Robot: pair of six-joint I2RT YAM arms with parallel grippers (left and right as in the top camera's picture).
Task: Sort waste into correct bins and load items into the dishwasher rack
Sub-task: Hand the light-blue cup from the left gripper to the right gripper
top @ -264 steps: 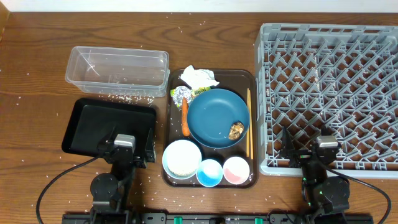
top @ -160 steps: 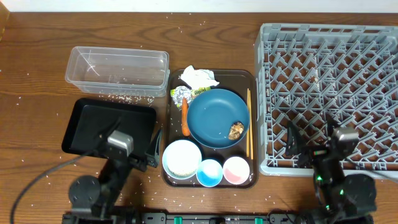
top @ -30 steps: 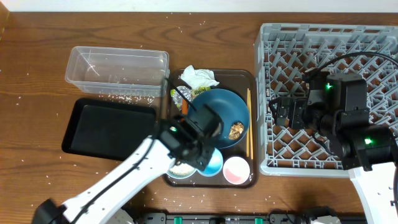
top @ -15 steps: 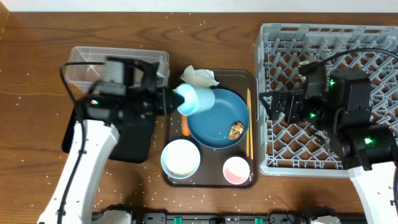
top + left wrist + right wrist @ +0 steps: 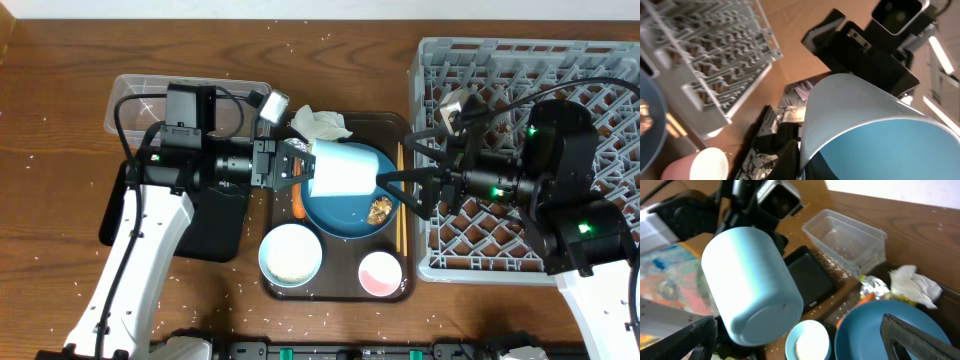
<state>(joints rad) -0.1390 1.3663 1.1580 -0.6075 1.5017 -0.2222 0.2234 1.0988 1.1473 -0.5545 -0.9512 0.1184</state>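
Note:
My left gripper [image 5: 292,168] is shut on the rim of the blue-lined cup [image 5: 346,170], one finger [image 5: 790,159] outside the wall and one inside. The cup [image 5: 865,125] lies sideways in the air above the blue plate [image 5: 345,215], base toward the right arm. My right gripper [image 5: 405,168] is open just off that base. In the right wrist view the cup [image 5: 752,285] hangs ahead between its spread fingers [image 5: 920,335]. The white bowl [image 5: 291,254], pink-lined cup [image 5: 379,272] and chopsticks [image 5: 401,225] stay on the brown tray. The dishwasher rack [image 5: 560,90] is at the right.
The tissue [image 5: 318,124] and carrot piece [image 5: 297,207] are on the brown serving tray [image 5: 340,292], and the brown lump is on the blue plate. The foil ball [image 5: 872,286] lies beside the tissue. The clear tub [image 5: 150,110] and black tray [image 5: 222,215] are at the left, under the left arm. Rice grains are scattered on the table.
The left gripper has carried the cup rightward over the plate and turned its base toward the right arm. The right gripper has reached left from over the rack to the cup.

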